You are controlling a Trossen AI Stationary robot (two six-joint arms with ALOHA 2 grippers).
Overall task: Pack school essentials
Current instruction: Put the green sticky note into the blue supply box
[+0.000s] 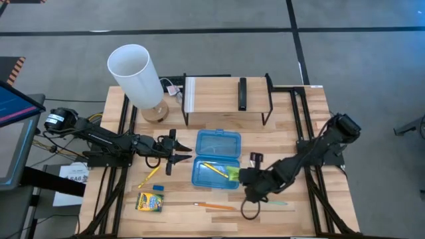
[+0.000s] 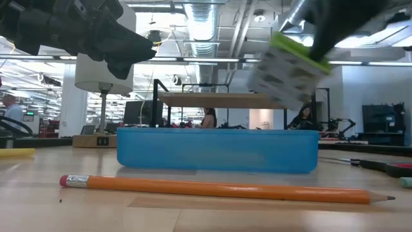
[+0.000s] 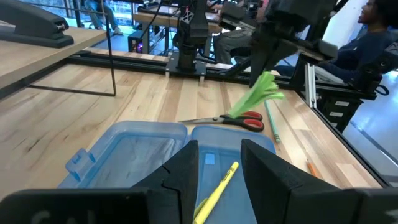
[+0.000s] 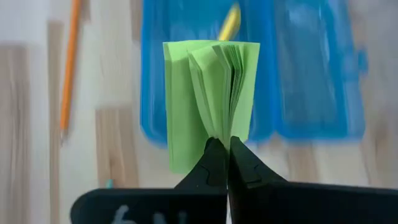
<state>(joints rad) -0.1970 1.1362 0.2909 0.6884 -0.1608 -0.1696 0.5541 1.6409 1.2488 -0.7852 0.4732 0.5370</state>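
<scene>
The blue case [image 1: 216, 158] lies open at the table's middle with a yellow pencil [image 1: 214, 169] inside. My right gripper [image 1: 242, 176] is shut on the green sticky-note pad [image 4: 205, 93] and holds it in the air over the case's right edge. My left gripper [image 1: 188, 158] hovers open just left of the case and above it, touching nothing. Red-handled scissors [image 3: 230, 120] and a teal pen [image 1: 279, 202] lie on the table under the right arm. An orange pencil [image 1: 216, 206], a crayon box [image 1: 150, 202], a blue eraser [image 1: 158, 188] and a second yellow pencil [image 1: 151, 174] lie near the front. My right gripper pinches part of the pad's sheets at one edge [image 4: 221, 132] between its two fingertips. The fingers slant down from the table's right. The pad is lifted clear and hangs below the fingers, its other sheets fanning apart [image 3: 261, 93].
A white lamp [image 1: 136, 74] stands at the far left. A low wooden shelf on black legs [image 1: 212, 89] with a dark stapler [image 1: 243, 93] spans the far side. A seated person [image 3: 367, 43] shows beyond the table's right edge.
</scene>
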